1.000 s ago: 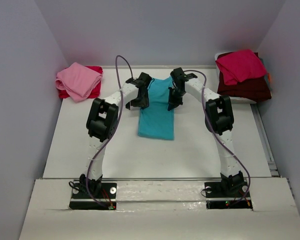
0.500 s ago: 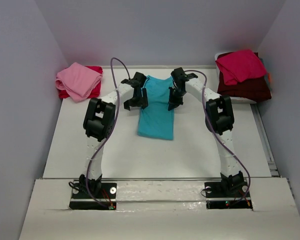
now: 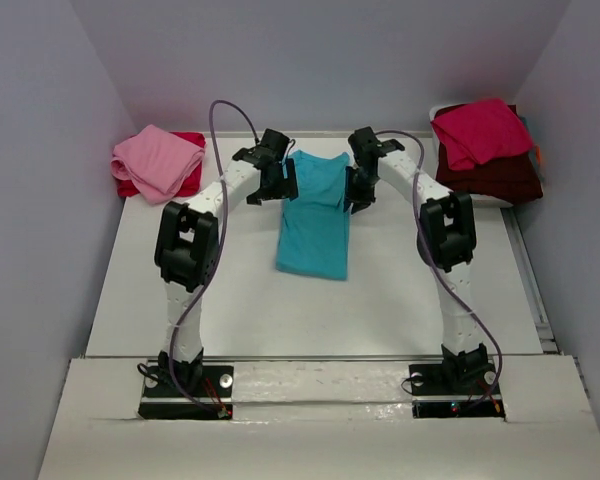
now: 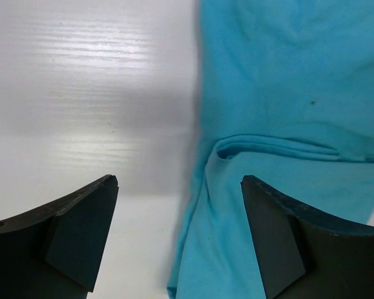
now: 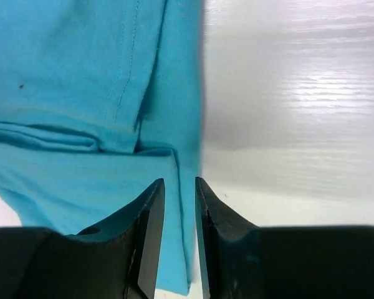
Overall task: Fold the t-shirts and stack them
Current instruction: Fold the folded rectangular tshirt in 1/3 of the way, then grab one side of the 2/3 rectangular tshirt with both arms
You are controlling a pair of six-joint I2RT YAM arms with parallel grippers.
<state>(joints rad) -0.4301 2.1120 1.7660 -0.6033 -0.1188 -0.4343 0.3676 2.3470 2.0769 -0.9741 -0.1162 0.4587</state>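
Turquoise t-shirt [image 3: 315, 225] btwn left end effector [image 4: 179, 184] (wide apart), right end effector [image 5: 180, 182]

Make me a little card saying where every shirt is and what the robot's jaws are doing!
centre: turquoise soft cloth t-shirt, folded into a long strip, flat on the white table
far left: pink cloth t-shirt on a red cloth t-shirt
far right: crimson cloth t-shirt on a dark maroon cloth t-shirt
left jaws: wide open, straddling the turquoise shirt's edge
right jaws: barely apart, over its other edge
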